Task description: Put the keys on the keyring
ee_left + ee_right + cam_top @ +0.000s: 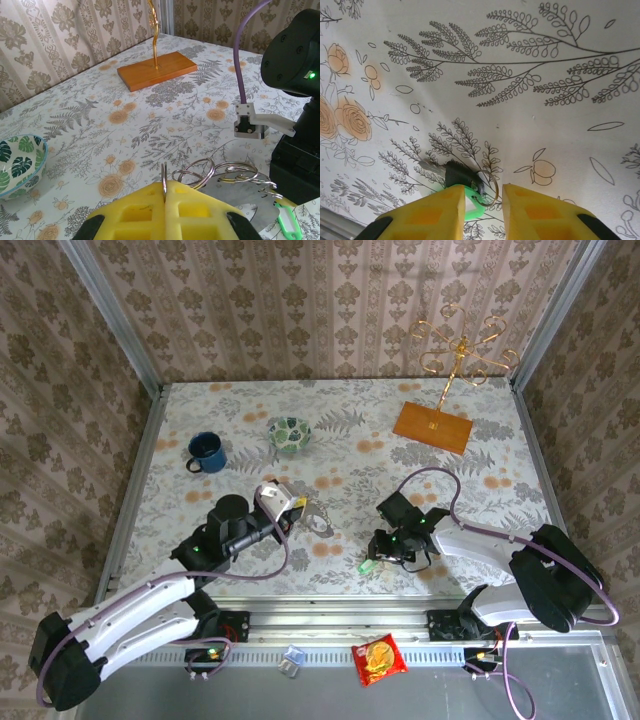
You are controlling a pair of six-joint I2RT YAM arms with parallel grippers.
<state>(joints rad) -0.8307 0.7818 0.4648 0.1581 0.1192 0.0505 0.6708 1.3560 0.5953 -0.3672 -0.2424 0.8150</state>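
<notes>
Yellow pads of the left end effector (164,192) clamp the keyring (163,175), seen edge-on in its wrist view. Right wrist view: the right end effector (484,200) stands parted, the keys (462,177) lying on the worktop (530,100) between its tips; from above they are a green speck.

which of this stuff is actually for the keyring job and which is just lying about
For the job: keys, keyring pinched in the left end effector, right end effector open over the keys.
Just lying about: mug, bowl, gold wire stand, snack packet.
</notes>
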